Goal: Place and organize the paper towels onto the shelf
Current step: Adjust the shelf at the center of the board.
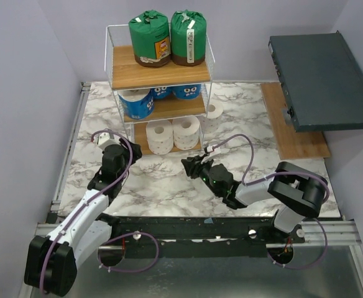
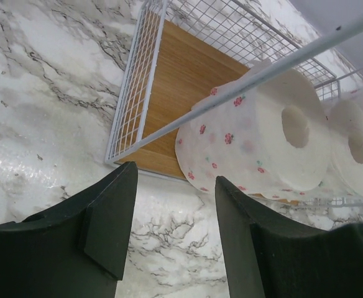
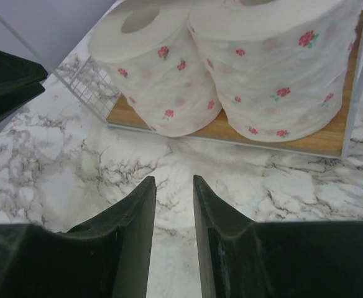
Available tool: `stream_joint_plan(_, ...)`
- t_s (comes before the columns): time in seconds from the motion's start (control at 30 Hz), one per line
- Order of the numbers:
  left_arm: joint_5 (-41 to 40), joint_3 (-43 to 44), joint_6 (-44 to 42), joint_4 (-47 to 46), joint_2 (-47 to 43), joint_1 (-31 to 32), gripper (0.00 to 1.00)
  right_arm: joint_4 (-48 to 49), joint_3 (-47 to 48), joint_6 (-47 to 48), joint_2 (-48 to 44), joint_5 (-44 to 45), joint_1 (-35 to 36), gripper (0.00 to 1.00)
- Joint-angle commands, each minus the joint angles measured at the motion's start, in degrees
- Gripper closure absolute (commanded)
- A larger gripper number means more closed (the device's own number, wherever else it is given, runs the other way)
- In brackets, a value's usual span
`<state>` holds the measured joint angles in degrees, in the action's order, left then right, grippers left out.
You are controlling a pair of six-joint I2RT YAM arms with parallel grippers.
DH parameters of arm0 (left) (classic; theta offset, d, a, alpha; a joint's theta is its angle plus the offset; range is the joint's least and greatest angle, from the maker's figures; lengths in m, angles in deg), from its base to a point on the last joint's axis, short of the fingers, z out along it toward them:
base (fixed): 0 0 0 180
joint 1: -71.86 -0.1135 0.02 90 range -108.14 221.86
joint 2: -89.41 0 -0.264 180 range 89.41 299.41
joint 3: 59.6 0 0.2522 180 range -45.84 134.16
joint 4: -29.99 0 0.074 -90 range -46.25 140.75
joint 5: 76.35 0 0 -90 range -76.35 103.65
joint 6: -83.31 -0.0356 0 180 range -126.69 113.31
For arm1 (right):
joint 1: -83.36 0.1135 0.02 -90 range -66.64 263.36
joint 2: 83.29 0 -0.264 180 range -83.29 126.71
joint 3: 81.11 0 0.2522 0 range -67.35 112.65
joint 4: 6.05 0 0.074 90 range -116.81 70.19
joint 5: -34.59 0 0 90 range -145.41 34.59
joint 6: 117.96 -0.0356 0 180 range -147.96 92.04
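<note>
**A:** Left gripper (image 2: 175, 186)?

**B:** Jaws about half open, nothing between them. On the right gripper (image 3: 174, 186) the jaws are a narrow slit apart, also empty. Both hang over the table (image 1: 163, 183), just before the shelf's (image 1: 160, 76) bottom board.

**A:** And the paper towels?

**B:** White rolls (image 3: 163, 74) sit at the bottom, blue-printed rolls (image 1: 136, 103) in the middle, green rolls (image 1: 149, 36) on top. It looks nearly done. A rear roll (image 1: 214, 110) shows at the right; inside the wire or not, I cannot tell. Check that next

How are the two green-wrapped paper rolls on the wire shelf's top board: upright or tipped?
Upright: both green-wrapped paper rolls stand on end, side by side, wrap tops upward.
</note>
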<state>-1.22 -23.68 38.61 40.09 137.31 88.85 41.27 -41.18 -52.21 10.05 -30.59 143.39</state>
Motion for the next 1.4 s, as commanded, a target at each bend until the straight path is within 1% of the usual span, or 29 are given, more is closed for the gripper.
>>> stream_joint_plan(0.0, -4.36, 2.13, -0.14, -3.85, 3.36, 0.36, 0.45, 7.28, 4.09, 4.83, 3.9, 7.36, 0.48, 0.67)
stream_joint_plan(0.13, -6.13, 3.83, -0.84, -3.87, 5.5, 0.41, 0.45, 6.52, 6.33, 5.19, 5.48, 8.45, 0.44, 0.68)
stream_joint_plan(0.23, -7.86, 5.1, -2.32, -2.54, 5.55, 0.41, 0.42, 5.92, 6.8, 5.28, 5.24, 8.32, 0.45, 0.68)
stream_joint_plan(0.3, -8.63, 5.34, -3.83, -3.14, 5.36, 0.41, 0.42, 5.59, 7.03, 5.51, 5.32, 8.45, 0.51, 0.68)
stream_joint_plan(0.37, -8.81, 6.02, -5.6, -3.74, 5.85, 0.41, 0.49, 4.92, 7.36, 5.62, 5.64, 8.49, 0.44, 0.68)
stream_joint_plan(0.47, -8.48, 7.31, -6.27, -3.38, 7.06, 0.41, 0.61, 4.36, 7.2, 5.11, 5.64, 8.18, 0.47, 0.68)
stream_joint_plan(0.6, -7.78, 6.82, -6.25, -4.01, 7.45, 0.5, 0.69, 4.5, 5.95, 4.67, 4.78, 8.05, 0.47, 0.68)
stream_joint_plan(0.8, -7.01, 6.37, -6.54, -4.38, 7.2, 0.98, 0.9, 3.95, 4.61, 3.81, 3.27, 7.4, 0.5, 0.68)
stream_joint_plan(0.87, -6.77, 5.87, -6.48, -4.49, 6.79, 1.27, 0.99, 3.23, 4.37, 3.13, 3.03, 7.37, 0.48, 0.69)
stream_joint_plan(0.9, -6.75, 5.66, -6.37, -4.56, 6.53, 1.52, 1.0, 2.65, 4.44, 2.7, 3.07, 7.56, 0.48, 0.69)
stream_joint_plan(1.13, -6.48, 3.48, -4.71, -5.06, 5.28, 3.94, 1.0, 1.41, 5.91, 1.15, 4.38, 7.83, 0.52, 0.73)
stream_joint_plan(1.37, -6.53, 1.83, -3.39, -4.95, 3.74, 6.1, 1.0, 0.97, 10.34, 1.32, 9.54, 11.74, 0.52, 0.77)
